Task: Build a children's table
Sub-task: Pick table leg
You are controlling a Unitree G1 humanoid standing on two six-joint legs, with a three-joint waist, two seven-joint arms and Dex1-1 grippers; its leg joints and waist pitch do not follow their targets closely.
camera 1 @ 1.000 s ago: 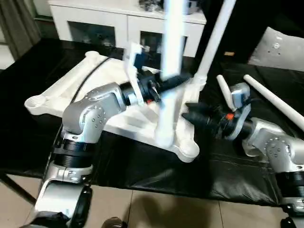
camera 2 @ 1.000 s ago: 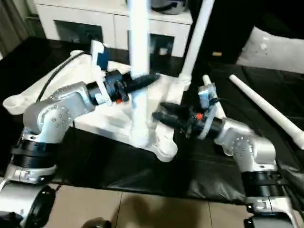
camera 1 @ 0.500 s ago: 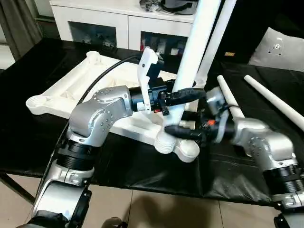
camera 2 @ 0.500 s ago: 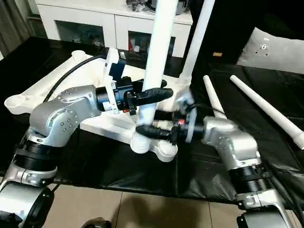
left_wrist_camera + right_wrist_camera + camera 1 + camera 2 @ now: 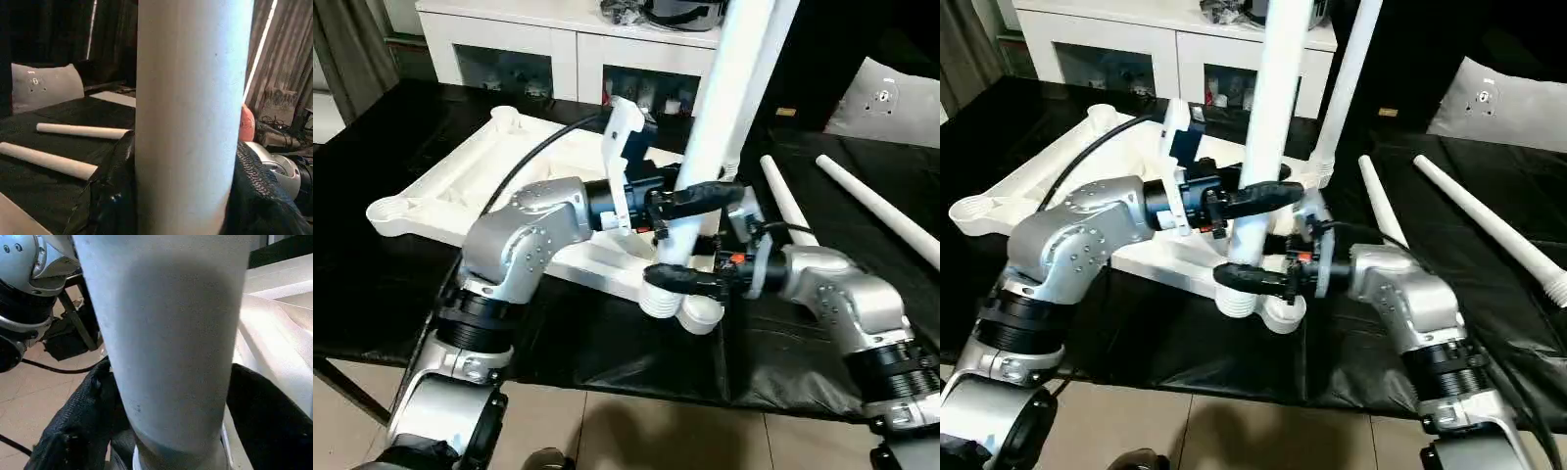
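White tabletop [image 5: 372,284]; leg [image 5: 710,147] gripped between left hand [image 5: 690,199] and right hand [image 5: 671,277].

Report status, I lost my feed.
Left tool and right tool both shut on the leg, its threaded end beside the near corner socket, not seated. Two spare legs on the cloth, clear.

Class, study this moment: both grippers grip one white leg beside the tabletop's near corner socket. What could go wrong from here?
1. The held leg leans, and its ribbed foot sits beside the near corner socket, not in it; pushing now could jam it or miss.
2. The left gripper and right gripper grip close together low down, so the long top could swing into the already standing leg.
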